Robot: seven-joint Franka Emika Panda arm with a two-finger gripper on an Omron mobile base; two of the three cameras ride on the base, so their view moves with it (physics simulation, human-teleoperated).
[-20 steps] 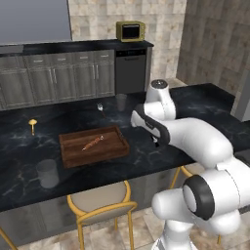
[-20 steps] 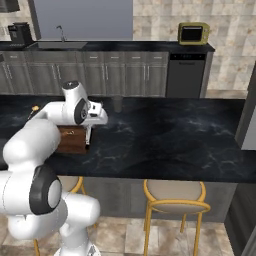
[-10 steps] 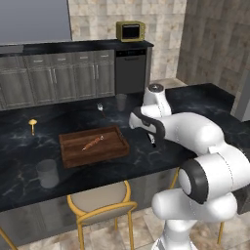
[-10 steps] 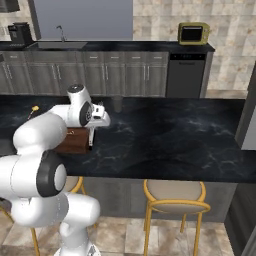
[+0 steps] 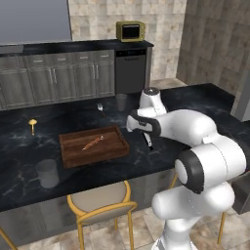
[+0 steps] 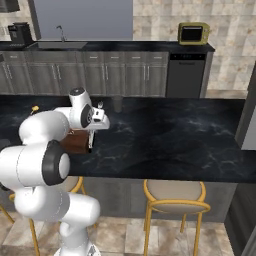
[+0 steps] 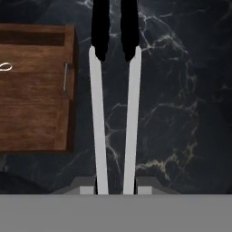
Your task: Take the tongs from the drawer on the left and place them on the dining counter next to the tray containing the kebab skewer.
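My gripper (image 5: 145,133) hangs just right of the wooden tray (image 5: 93,145), shut on the tongs (image 5: 149,142), which point down at the dining counter (image 5: 200,100). In the hand view the tongs (image 7: 97,118) run up from my gripper (image 7: 116,188) as two silvery arms with black ends, over black marble, beside the tray's end wall (image 7: 70,86). The orange-brown kebab skewer (image 5: 92,142) lies inside the tray. From the right, my gripper (image 6: 93,131) holds the tongs (image 6: 90,143) in front of the tray (image 6: 75,142). The drawer is out of view.
A grey cup (image 5: 47,172) stands near the counter's front left edge. A small yellow object (image 5: 32,124), a small silvery utensil and a dark tumbler (image 5: 121,101) sit behind the tray. Yellow stools (image 5: 100,202) stand under the overhang.
The arm has folded in and the hand has sunk a little beside the tray's right end, with the tongs still in its grip.
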